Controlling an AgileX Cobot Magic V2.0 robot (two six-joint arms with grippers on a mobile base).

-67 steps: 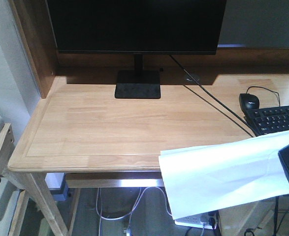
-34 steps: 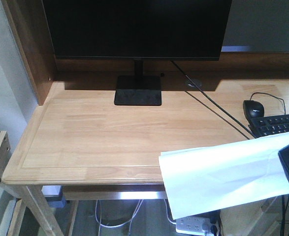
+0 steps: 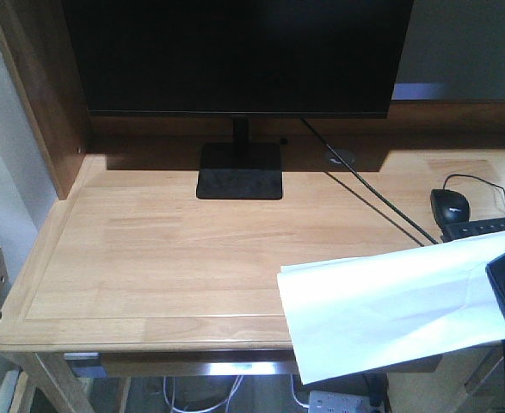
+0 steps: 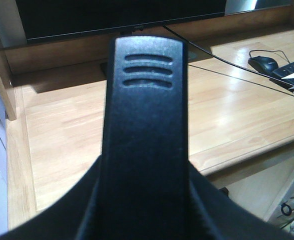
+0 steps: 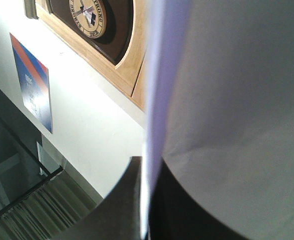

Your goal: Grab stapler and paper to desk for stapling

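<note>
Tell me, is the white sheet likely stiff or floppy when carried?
Probably floppy: the paper shows creases and curves, held by one edge. Likely light, so it may slide on the smooth-looking desk.

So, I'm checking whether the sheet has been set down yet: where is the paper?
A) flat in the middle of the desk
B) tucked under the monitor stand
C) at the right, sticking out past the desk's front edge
C: in the front view the paper lies across the right side, its lower corner reaching beyond the front edge of the desk, whose middle shows only bare wood.
</note>
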